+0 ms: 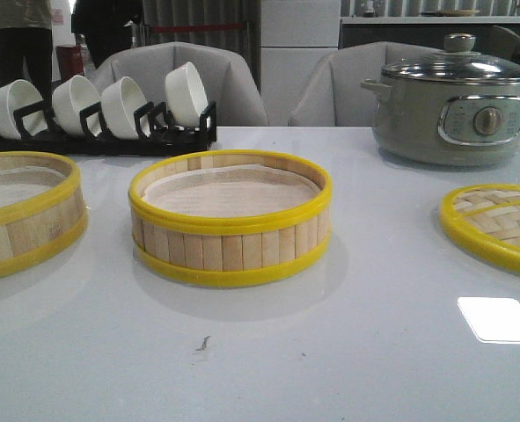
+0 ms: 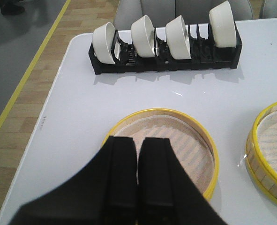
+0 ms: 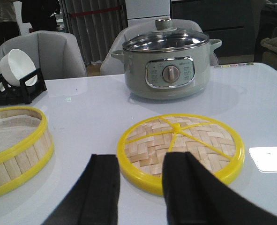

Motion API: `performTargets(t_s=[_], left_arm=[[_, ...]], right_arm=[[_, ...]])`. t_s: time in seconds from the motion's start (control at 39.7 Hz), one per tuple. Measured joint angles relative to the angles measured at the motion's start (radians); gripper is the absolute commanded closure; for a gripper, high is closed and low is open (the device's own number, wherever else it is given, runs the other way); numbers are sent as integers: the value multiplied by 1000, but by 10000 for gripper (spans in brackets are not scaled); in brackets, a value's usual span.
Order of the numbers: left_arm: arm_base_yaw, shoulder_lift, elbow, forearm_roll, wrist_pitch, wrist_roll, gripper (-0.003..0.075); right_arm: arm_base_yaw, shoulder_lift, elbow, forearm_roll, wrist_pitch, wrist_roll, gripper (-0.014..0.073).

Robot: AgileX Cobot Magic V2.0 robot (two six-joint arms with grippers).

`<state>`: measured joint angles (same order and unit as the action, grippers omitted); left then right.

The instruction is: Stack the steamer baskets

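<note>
Two steamer baskets with bamboo-slat walls, yellow rims and pale paper lining stand on the white table. One steamer basket is in the middle, the other steamer basket is at the left edge, and they stand apart. In the left wrist view my left gripper is shut with nothing in it, hanging over the near rim of the left basket; the middle basket shows beside it. My right gripper is open and empty, just short of the woven lid, with the middle basket off to its side. Neither gripper appears in the front view.
The flat woven lid with its yellow rim lies at the right. A grey-green pot with a glass lid stands at the back right. A black rack of white bowls stands at the back left. The table's left edge drops to the floor.
</note>
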<state>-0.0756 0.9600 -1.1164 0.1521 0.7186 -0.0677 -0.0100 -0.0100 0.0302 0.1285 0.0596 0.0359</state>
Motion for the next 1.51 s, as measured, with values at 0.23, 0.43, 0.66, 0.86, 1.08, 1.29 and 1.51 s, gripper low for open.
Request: performTargets(t_s=[0.23, 0.43, 0.66, 0.86, 1.08, 1.29, 1.51], left_arm=[[0, 0, 0, 0, 0, 0, 635], [0, 0, 0, 0, 2, 0, 635], [0, 0, 0, 0, 2, 0, 636], [0, 0, 0, 0, 3, 0, 635], [0, 0, 0, 0, 5, 0, 635], [0, 0, 0, 0, 7, 0, 635], [0, 0, 0, 0, 8, 0, 635]], right_arm=[[0, 0, -96, 75, 55, 2, 250], [0, 265, -359, 79, 186, 4, 250], [0, 668, -640, 69, 326, 4, 250], [0, 825, -763, 67, 347, 4, 250], [0, 837, -772, 67, 296, 4, 250], [0, 837, -772, 67, 272, 4, 250], [0, 837, -772, 67, 270, 4, 250]])
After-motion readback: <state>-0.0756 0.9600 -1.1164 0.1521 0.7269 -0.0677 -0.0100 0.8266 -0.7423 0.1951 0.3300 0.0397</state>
